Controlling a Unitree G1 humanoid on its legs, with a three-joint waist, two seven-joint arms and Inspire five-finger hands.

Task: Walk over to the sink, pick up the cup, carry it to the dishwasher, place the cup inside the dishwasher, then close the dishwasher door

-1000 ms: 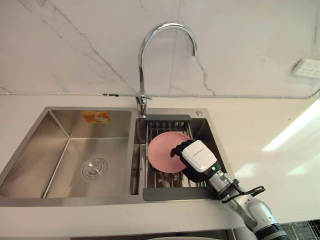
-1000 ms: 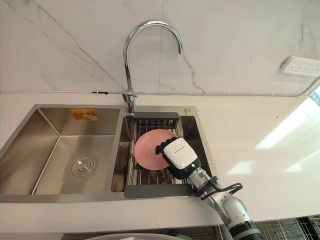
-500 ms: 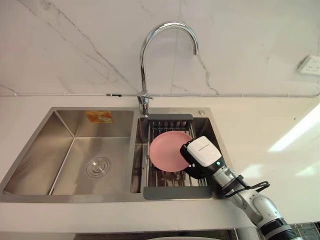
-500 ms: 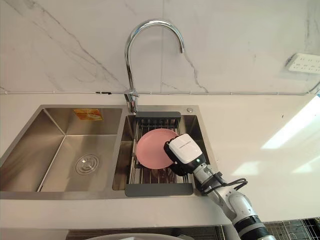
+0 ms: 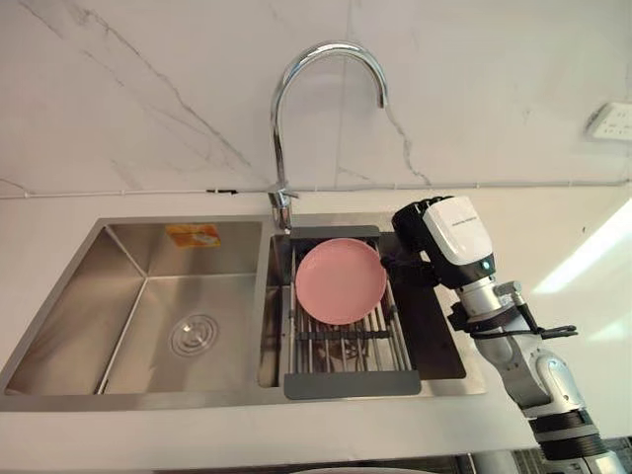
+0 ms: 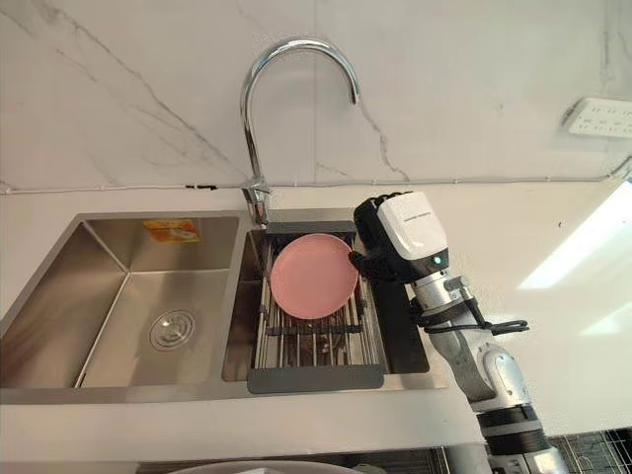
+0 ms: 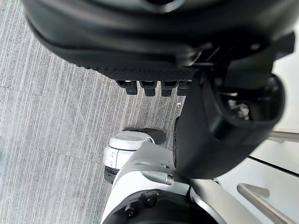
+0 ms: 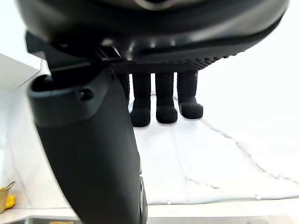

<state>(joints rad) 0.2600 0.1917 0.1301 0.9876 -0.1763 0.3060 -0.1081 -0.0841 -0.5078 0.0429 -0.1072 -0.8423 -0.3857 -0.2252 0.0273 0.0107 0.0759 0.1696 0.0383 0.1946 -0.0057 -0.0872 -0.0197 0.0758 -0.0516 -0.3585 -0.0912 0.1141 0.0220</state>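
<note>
**Trainee:** Where is the task's thing in relation to the hand, and why does it sit that way?

**Operator:** What I see waiting is a pink plate (image 5: 341, 280), not a cup. It is just to the left of my right hand (image 5: 449, 237) and lower than it. It rests on the bars of the rack (image 5: 346, 341) in the sink's (image 5: 118, 267) right basin, and I judge the bars keep it off the basin floor. The faucet (image 5: 331, 46) stands on the far side of the plate from the hand.

**Trainee:** And the hand itself?

**Operator:** It hangs above the basin's right edge with nothing in it. Its fingers (image 8: 163, 100) are curled, with the thumb set apart from them. I read that as a hand poised beside the plate's rim for a grasp from the side. I cannot tell whether it touches the rim.

**Trainee:** The other arm?

**Operator:** My left hand (image 7: 154, 42) hangs idle over the floor (image 7: 46, 140), well away from the sink. It is open and empty. Nothing is lifted yet, so by my judgement the pick-up is not done.
</note>
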